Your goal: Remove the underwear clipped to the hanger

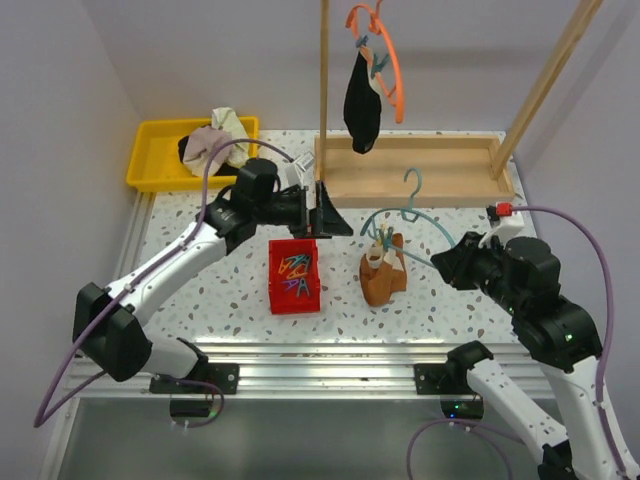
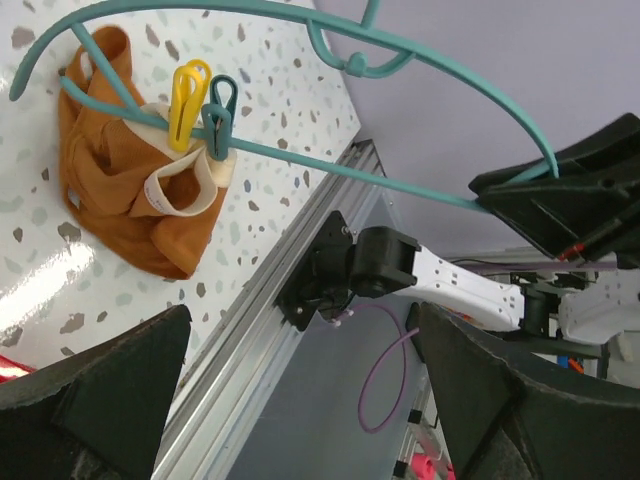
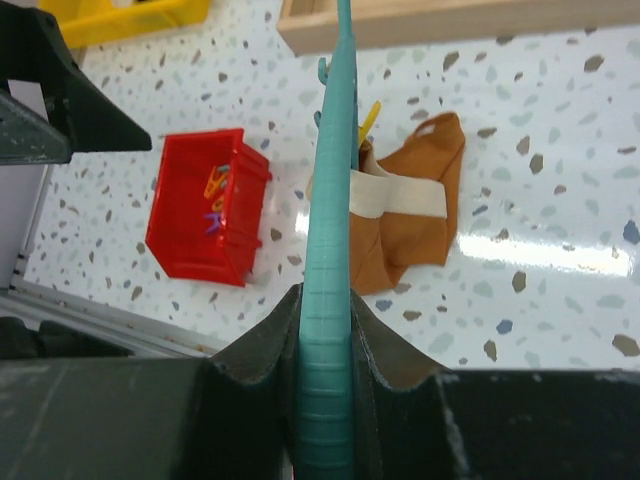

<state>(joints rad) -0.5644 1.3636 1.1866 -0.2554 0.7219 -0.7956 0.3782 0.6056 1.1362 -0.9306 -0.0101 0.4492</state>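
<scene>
The rust-brown underwear (image 1: 384, 276) with a cream band rests on the table, clipped to the lower bar of a teal hanger (image 1: 410, 215) by a yellow clip (image 2: 188, 95) and a teal clip (image 2: 220, 110). My right gripper (image 3: 328, 310) is shut on the hanger's end (image 3: 330, 250), right of the garment (image 3: 410, 215). My left gripper (image 1: 338, 222) is open and empty, left of the hanger and apart from it; its view shows the garment (image 2: 130, 215) at upper left. The black underwear (image 1: 362, 100) hangs from an orange hanger (image 1: 390, 60) on the rack.
A red bin (image 1: 295, 275) holding several coloured clips stands left of the garment, below my left gripper. A yellow tray (image 1: 150, 150) with a pale cloth bundle (image 1: 215, 140) sits at the back left. The wooden rack base (image 1: 410, 170) and its posts (image 1: 324, 70) stand behind.
</scene>
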